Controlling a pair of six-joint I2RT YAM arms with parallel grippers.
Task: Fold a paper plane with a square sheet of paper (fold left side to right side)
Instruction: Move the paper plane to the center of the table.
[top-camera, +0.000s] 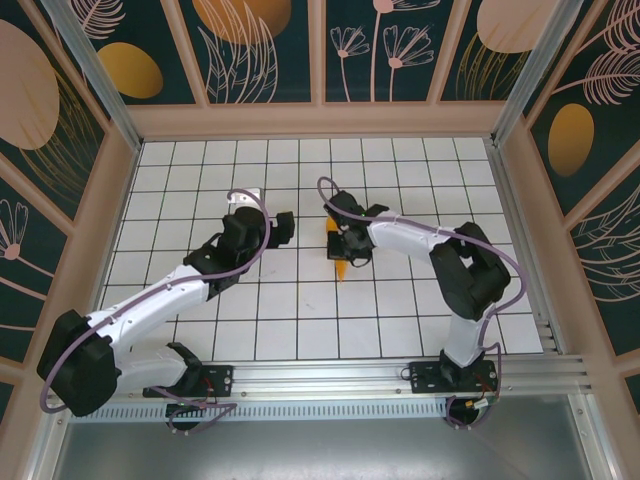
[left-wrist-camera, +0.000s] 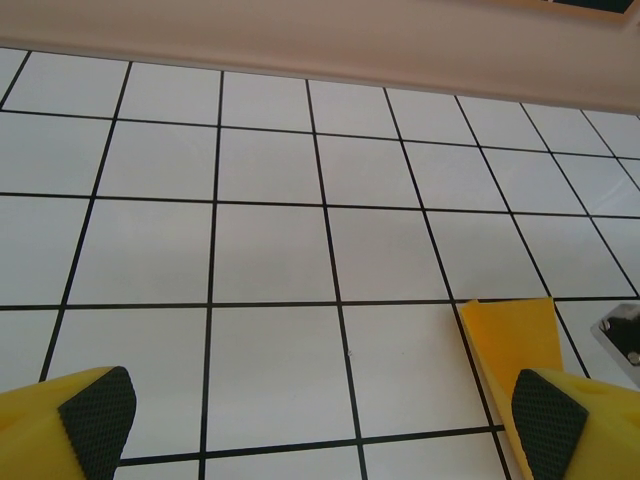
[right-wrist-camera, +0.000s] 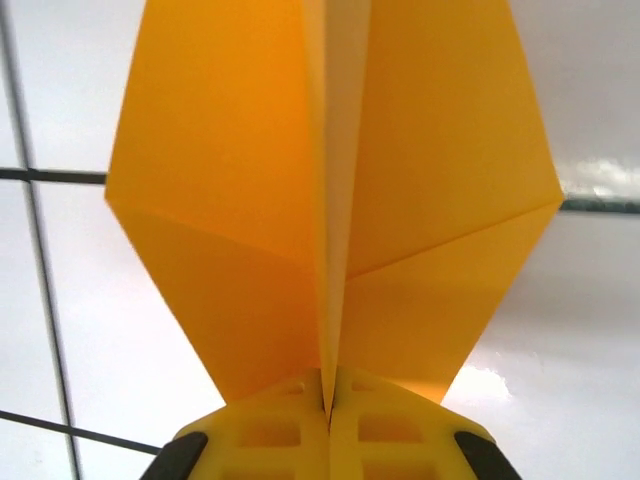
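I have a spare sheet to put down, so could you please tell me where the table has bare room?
Free: the far tile rows along the back wall, and the near tiles between the left arm and right arm. Crowded: mid-table, where the right pincer grips the paper plane beside the open left pincer.

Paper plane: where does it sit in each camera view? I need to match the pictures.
Top external: paper plane just right of table centre, under the right end effector, pointed end toward the bases.
Left wrist: lower right, partly behind the right-hand finger pad.
Right wrist: upper centre, ridge pinched between shut fingers at the bottom edge.
Shared landmark: the white table with its black grid lines.
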